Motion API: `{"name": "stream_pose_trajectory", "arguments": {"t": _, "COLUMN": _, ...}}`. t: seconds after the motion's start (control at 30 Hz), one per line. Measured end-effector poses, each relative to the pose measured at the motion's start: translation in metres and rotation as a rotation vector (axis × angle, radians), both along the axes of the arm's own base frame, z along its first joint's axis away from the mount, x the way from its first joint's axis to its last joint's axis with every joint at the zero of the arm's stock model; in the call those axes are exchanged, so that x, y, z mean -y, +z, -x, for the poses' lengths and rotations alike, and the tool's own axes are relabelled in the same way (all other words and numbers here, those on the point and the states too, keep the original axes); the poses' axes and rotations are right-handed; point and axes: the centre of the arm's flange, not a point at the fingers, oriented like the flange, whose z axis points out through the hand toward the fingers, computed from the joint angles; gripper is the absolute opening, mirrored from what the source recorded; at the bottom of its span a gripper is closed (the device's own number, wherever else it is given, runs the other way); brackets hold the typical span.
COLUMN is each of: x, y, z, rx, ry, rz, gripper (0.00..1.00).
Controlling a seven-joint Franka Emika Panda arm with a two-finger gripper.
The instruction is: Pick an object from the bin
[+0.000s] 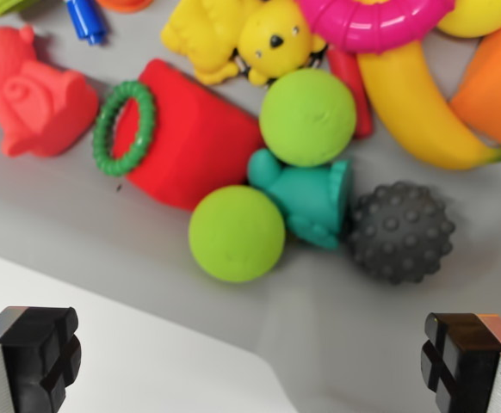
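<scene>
I have the jaws spread wide and empty above the bin floor (87, 232), and descending on the lower green ball (237, 233) at frame centre risks a slip, since the teal toy (312, 196) touches it.

A robot test setup, likely a lab: assorted rubber toys (259, 129) heaped in a plain grey bin (78, 215).
</scene>
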Motion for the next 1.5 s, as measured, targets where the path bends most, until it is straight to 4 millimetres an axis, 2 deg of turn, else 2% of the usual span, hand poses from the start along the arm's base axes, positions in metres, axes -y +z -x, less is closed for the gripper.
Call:
{"name": "stream_pose_trajectory", "arguments": {"t": 0.17, "x": 0.001, "y": -0.007, "z": 0.01, "rx": 0.005, "ry": 0.016, "rz": -0.001, "gripper": 1.0}}
{"name": "stream_pose_trajectory", "arguments": {"t": 0.4, "x": 0.002, "y": -0.042, "z": 0.007, "rx": -0.009, "ry": 0.02, "rz": 0.003, "gripper": 1.0}}
{"name": "stream_pose_trajectory", "arguments": {"t": 1.03, "x": 0.003, "y": -0.112, "z": 0.008, "rx": -0.004, "ry": 0.02, "rz": 0.004, "gripper": 1.0}}
{"name": "stream_pose_trajectory", "arguments": {"t": 1.5, "x": 0.003, "y": -0.145, "z": 0.009, "rx": -0.004, "ry": 0.021, "rz": 0.003, "gripper": 1.0}}
